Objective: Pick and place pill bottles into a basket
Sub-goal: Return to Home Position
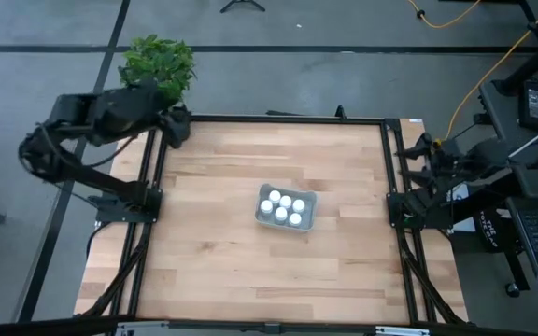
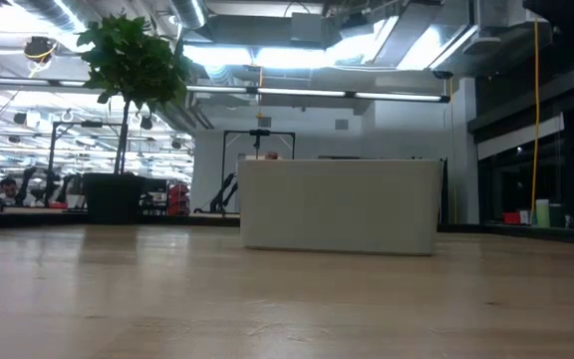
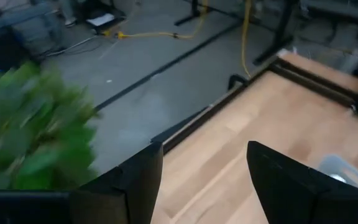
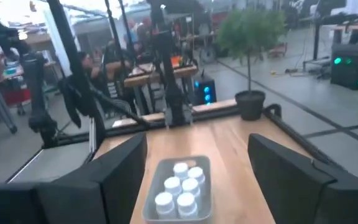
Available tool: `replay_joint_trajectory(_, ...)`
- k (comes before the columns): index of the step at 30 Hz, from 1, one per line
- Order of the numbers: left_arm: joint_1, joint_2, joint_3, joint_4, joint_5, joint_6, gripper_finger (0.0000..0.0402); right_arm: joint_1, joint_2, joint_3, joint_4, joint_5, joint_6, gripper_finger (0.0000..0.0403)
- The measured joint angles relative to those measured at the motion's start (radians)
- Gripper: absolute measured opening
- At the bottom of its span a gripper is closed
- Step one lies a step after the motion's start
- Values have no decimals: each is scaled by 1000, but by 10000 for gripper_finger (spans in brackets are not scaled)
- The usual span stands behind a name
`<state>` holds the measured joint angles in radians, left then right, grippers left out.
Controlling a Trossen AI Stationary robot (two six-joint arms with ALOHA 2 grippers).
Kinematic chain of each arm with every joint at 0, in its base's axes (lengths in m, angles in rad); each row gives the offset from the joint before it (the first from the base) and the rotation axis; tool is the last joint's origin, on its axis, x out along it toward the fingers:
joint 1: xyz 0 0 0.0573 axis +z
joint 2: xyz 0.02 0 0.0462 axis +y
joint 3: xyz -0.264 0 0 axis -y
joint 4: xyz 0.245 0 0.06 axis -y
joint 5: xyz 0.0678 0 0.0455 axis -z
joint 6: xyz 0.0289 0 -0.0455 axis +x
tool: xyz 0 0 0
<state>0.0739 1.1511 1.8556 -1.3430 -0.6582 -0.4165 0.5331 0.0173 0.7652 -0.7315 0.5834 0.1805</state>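
Six pill bottles [image 1: 280, 214] are sitting in the basket [image 1: 312, 198], table centre. Left gripper [image 3: 204, 149] is hovering far-left beside the plant [image 1: 157, 61], right gripper [image 4: 196, 138] at the right edge, both with fingers apart. Homing probably wants slow folding, clear of leaves.

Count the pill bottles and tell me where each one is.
6 pill bottles, all standing in the basket, two rows of three; none visible elsewhere.

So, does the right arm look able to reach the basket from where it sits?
Probably yes: the right gripper points at the basket across the table, fingers open, nothing standing between.
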Motion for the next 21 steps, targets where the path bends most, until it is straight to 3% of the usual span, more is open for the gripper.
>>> replay_joint_trajectory(5, 0, -282, -426, 232, 21, -108, 226, 2, -12, -141, 93, -12, 34, 281)
replay_joint_trajectory(11, -1, -577, -1008, 747, 267, -168, 226, 1, -11, -339, 261, -11, 105, 281)
replay_joint_trajectory(16, 0, -678, -1362, 1107, 336, -272, 226, 1, -12, -481, 425, -11, 141, 281)
replay_joint_trajectory(21, 0, -685, -1547, 1264, 384, -303, 226, 1, -12, -577, 493, -12, 181, 281)
